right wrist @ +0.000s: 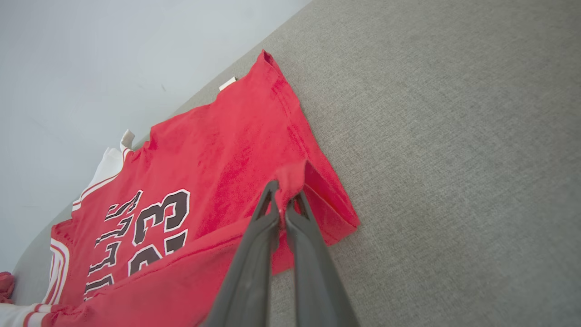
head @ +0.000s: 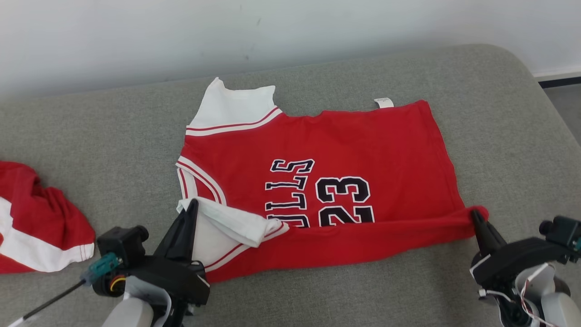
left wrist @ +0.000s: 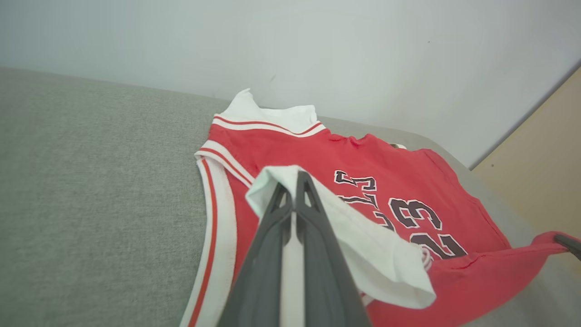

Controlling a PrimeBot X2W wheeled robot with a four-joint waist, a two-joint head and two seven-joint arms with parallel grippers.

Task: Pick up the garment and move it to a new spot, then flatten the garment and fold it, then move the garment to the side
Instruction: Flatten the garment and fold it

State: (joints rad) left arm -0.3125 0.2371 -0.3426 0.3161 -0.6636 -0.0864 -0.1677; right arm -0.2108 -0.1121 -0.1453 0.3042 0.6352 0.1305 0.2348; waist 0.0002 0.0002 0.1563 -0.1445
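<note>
A plain, pale wall [head: 136, 36] with a few faint marks rises behind a grey, fabric-covered worktop [head: 499, 113] with a rounded corner. Past that corner lies smooth floor [head: 565, 104], edged by a dark skirting strip [head: 558, 82]. Light is soft and even.
</note>
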